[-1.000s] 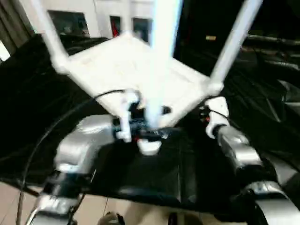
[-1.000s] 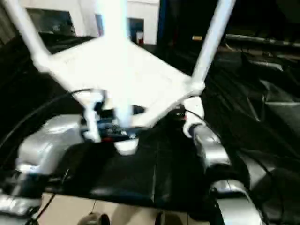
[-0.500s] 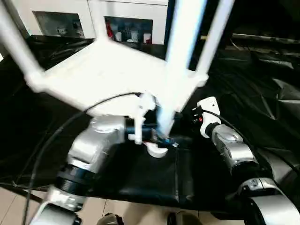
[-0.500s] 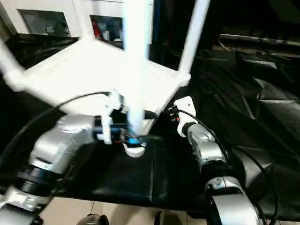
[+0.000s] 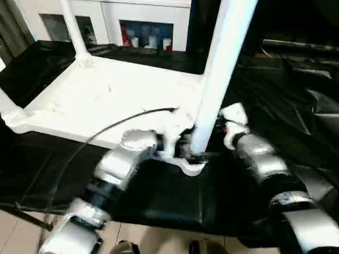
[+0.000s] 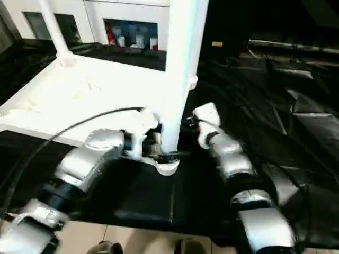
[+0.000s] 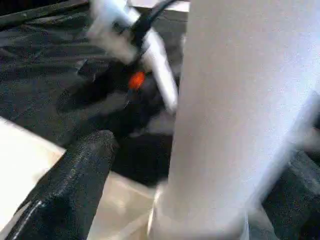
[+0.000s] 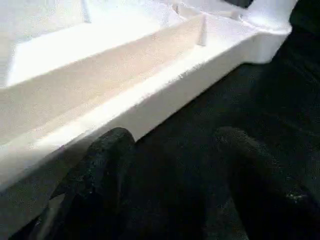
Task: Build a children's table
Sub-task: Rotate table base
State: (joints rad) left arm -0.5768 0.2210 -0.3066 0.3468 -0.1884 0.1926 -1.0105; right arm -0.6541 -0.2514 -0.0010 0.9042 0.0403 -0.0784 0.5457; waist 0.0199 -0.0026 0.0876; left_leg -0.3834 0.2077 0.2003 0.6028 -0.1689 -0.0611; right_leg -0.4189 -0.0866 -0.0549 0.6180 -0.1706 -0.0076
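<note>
1. Left gripper (image 7: 185, 200) stands with its black fingers (image 7: 70, 185) spread wide, one on each side of the base of the near leg (image 5: 220, 79); from the left wrist view I cannot tell whether the fingers touch it.
2. That leg rises upright from the corner socket (image 5: 192, 164) of the upturned table top (image 5: 106, 100), right at the left gripper's tips.
3. Beyond the left gripper, the top's ribbed underside faces up on the black cloth (image 5: 159, 196), with another leg (image 5: 74, 29) standing at the far corner.
4. Right gripper (image 8: 172, 165) sits just beside the near leg on its other side, fingers parted and holding nothing, over the cloth next to the top's edge (image 8: 150, 107).
</note>
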